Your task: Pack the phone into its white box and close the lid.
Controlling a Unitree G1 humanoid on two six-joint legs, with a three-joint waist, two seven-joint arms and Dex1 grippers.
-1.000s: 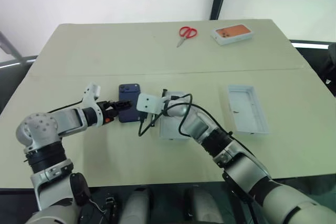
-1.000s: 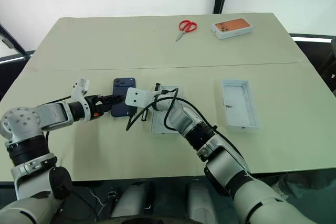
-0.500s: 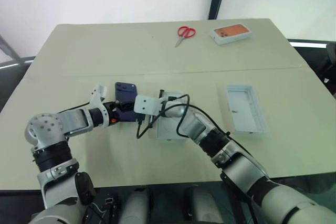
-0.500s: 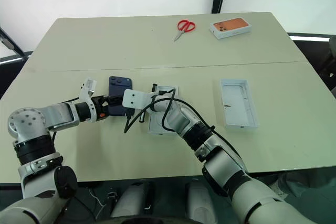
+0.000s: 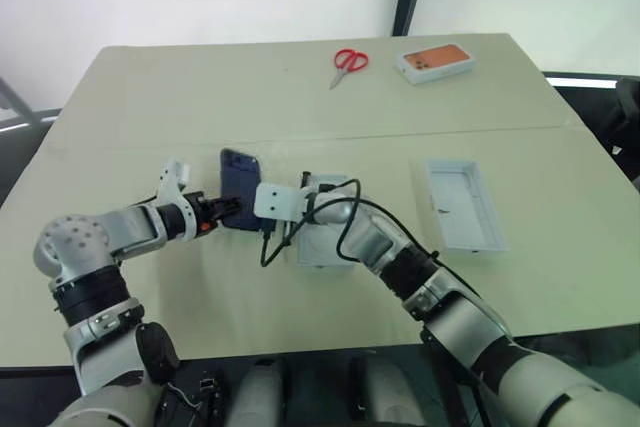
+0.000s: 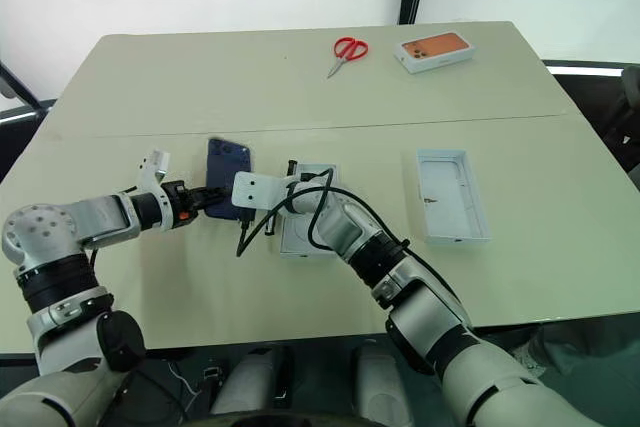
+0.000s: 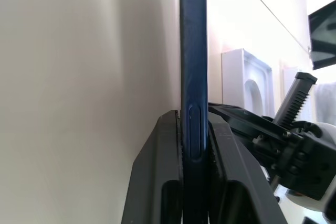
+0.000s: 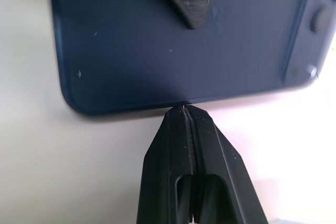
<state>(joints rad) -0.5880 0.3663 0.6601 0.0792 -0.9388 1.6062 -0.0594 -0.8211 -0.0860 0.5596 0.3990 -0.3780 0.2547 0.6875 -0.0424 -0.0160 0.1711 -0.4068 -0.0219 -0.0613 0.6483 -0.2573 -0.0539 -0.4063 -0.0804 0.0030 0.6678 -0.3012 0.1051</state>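
The navy phone (image 5: pixel 238 177) is near the table's middle left, back side up, with its camera bump at the far end. My left gripper (image 5: pixel 222 213) is shut on its near long edge, one finger (image 7: pixel 168 150) on each face, and the phone looks tipped off the table. My right gripper (image 8: pixel 184 109) is shut, its tip touching the phone's edge. An open, shallow white box (image 5: pixel 462 204) lies to the right. A second white cardboard piece (image 5: pixel 325 242) with an oval recess (image 7: pixel 252 90) sits under my right forearm. I cannot tell which white piece is the lid.
Red scissors (image 5: pixel 349 62) and a white box with an orange phone picture (image 5: pixel 435 62) lie at the table's far edge. A seam crosses the beige table (image 5: pixel 150 107) from side to side. A black cable (image 5: pixel 275 242) loops from my right wrist.
My left gripper was open around the phone's edge and has now shut on it. The phone looks more tilted. My right gripper has stayed shut against the phone.
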